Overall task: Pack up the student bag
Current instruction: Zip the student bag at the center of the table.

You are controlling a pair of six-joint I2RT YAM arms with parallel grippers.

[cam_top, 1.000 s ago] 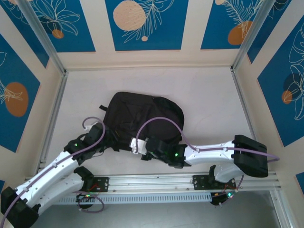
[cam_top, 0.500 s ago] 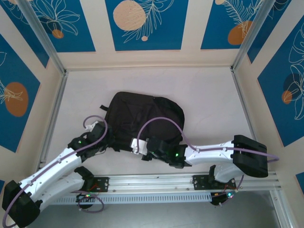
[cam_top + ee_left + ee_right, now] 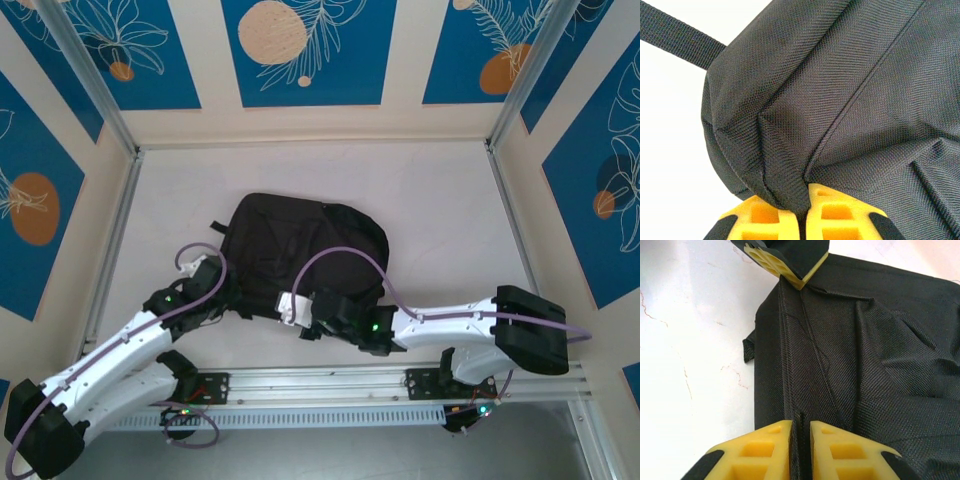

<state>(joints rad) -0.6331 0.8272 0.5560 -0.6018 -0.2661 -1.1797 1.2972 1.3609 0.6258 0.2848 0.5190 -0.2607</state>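
Now, student bag: black woven-fabric backpack lying flat on the counter, a little toward 9 o'clock from the counter's middle in the top view, both arms reaching onto its near side.
Counter: pale, faintly veined surface; bare toward 12 and 3 o'clock of the bag.
Left claw: yellow fingers pressed together, pinching a folded corner of the bag's fabric; in the top view it sits at the bag's 8 o'clock corner.
Right claw: yellow fingers close together with a narrow slit between them, a raised ridge of the bag's fabric caught in that slit; in the top view it sits at the bag's 6 o'clock edge.
Claws to each other: near, both on the same near edge of the bag; in the right wrist view the left claw shows at 12 o'clock, clamped on the bag's corner.
Strap: flat black webbing running out from the bag toward 10 o'clock in the left wrist view, lying on the counter.
Fabric: creased and slack between the two grips, with seams running along the edge.
Cable: purple loop from the right arm arching over the bag's 5 o'clock part.
Walls: blue panels with white leaf outlines and orange discs, at 9, 12 and 3 o'clock.
Rail: aluminium bar at 6 o'clock, carrying both arm bases.
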